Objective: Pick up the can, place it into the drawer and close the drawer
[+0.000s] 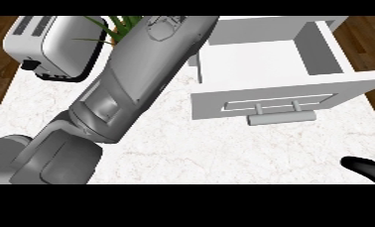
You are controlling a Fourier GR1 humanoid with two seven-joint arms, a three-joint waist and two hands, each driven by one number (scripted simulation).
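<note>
Left arm: from my head view, the grey left forearm (139, 77) ran from the lower left corner up across the bench toward the top middle, filling much of the left half.
Left hand: I could not find it; the forearm ended at the picture's upper edge beside the drawer's left wall, so the hand showed nowhere and I could not tell whether it was wide, narrow or holding something.
Right hand: only a black tip (360, 165) showed at the lower right edge, above the bench; too little was visible for me to tell its state.
Can: I could not see it anywhere in the view, so I could not say where it was; the arm covered much of the area left of the drawer.
Drawer: the white drawer (322, 52) stood pulled open at the upper right, its front panel facing me; what I could see of its inside was bare white floor, though the left edge was partly hidden by the arm.
Drawer handle: a grey bar handle (281, 117) sat on the front panel, low and near its middle.
Bench: the pale marbled bench (219, 156) lay under everything, with dark wood floor visible at the far left and upper right.
Toaster: a white toaster (51, 42) sat at the upper left, 2 dark slots on top.
Plant: green leaves (121, 25) showed between toaster and arm.
</note>
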